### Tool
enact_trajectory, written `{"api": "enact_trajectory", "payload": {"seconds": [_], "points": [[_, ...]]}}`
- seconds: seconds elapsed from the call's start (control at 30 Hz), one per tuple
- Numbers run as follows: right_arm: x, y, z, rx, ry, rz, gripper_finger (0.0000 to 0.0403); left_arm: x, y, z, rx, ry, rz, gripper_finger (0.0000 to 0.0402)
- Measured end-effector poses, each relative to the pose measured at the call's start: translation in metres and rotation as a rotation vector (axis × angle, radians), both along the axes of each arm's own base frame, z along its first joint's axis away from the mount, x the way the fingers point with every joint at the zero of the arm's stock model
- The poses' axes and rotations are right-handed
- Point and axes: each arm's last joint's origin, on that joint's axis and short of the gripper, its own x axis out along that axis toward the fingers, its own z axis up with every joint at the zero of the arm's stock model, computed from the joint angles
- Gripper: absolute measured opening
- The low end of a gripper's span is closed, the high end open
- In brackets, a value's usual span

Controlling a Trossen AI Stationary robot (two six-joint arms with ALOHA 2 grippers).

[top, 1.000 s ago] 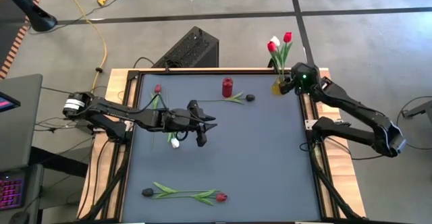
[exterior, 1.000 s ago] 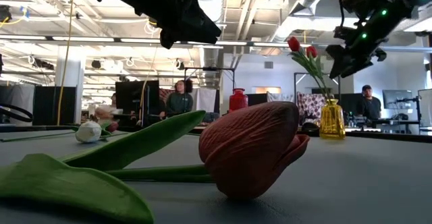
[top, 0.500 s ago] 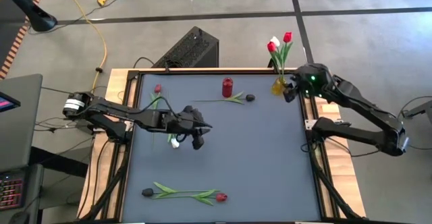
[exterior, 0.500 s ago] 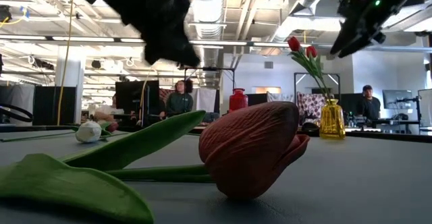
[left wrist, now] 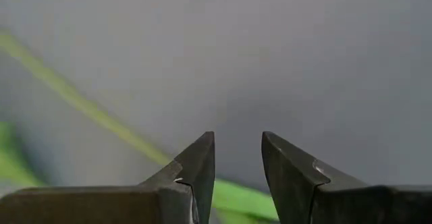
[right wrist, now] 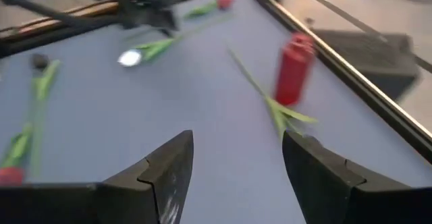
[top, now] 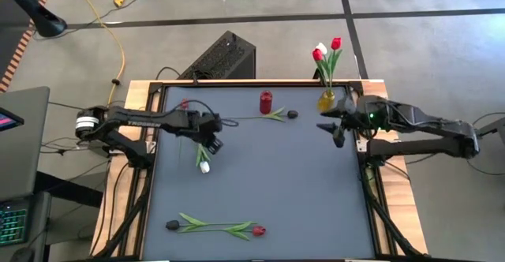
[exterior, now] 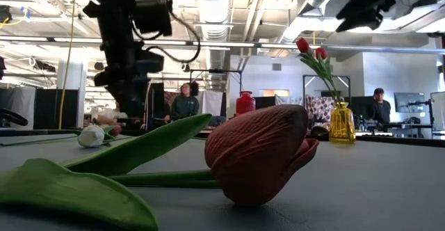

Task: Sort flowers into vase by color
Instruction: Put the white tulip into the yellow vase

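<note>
Repositioning is taking place on both arms. Compared with one second ago, the left end effector is pulling back from the tabletop centre toward the white tulip and is now hanging just above its stem, fingers released with a narrow gap, as the left wrist view shows a green stem crossing beneath them. The right end effector is swinging away from the yellow vase, fingers spread wide and carrying nothing.

The yellow vase is holding two red tulips and one white tulip, so its contents are mixed. Judged from this, the left arm is lining up a pick of the white tulip, while the right arm is clearing the drop zone.

Remaining flowers relative to the red vase: a dark tulip is lying just beside it, a red tulip is lying well apart toward the left arm, and a red tulip plus a dark tulip are lying at the tabletop edge farthest from it.

Beyond the tabletop, seated people and ceiling ducting are showing.
</note>
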Motion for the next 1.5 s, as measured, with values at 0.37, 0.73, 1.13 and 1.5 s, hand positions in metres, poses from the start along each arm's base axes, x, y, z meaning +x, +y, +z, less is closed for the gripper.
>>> {"api": "enact_trajectory", "payload": {"seconds": [0.37, 0.73, 1.13, 1.5], "points": [[0.036, 0.025, -0.001, -0.051, -0.04, 0.208, 0.0255, -0.03, 0.042, -0.003, -0.093, 0.091, 0.324, 0.0112], [0.055, 0.035, -0.012, -0.053, 0.022, 0.26, 0.0255, -0.038, 0.038, -0.023, -0.106, 0.083, 0.388, 0.0112], [0.057, 0.036, -0.01, -0.072, -0.003, 0.274, 0.0255, -0.045, 0.031, -0.049, -0.116, 0.034, 0.4, 0.0112], [0.058, 0.036, -0.008, -0.079, -0.022, 0.276, 0.0255, -0.045, 0.023, -0.055, -0.094, 0.03, 0.358, 0.0076]]}}
